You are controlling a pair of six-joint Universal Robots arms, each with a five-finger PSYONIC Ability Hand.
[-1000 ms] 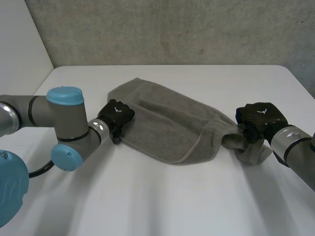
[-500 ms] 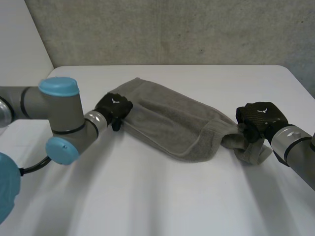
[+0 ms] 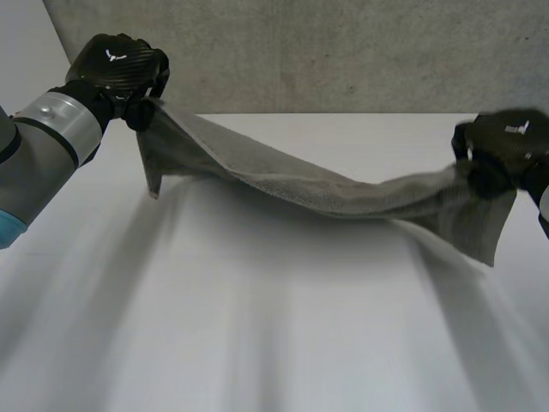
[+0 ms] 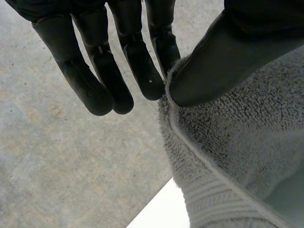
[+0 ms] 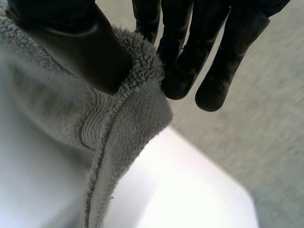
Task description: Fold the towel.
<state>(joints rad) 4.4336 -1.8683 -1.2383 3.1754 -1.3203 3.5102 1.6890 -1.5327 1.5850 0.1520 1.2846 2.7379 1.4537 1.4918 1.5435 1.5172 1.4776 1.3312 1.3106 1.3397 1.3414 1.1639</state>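
Table [image 3: 274,343], white, before a grey concrete wall [image 3: 343,51]: a grey towel [image 3: 343,193] is held up over it, strung between the two hands and sagging in the middle. The sag hangs clear of the table.

The left arm [image 3: 43,146] reaches in high at one end, where the left hand [image 3: 116,69] pinches the towel's edge near a corner, a short flap drooping below. In the left wrist view the thumb [image 4: 228,61] presses the hemmed edge of the towel [image 4: 237,156] against the nearest of the straight fingers [image 4: 85,80].

At the other end the right hand [image 3: 506,146] grips the towel, a wider flap hanging beneath. In the right wrist view its thumb [image 5: 80,52] clamps the towel's [image 5: 47,133] rim against the fingers [image 5: 185,57].
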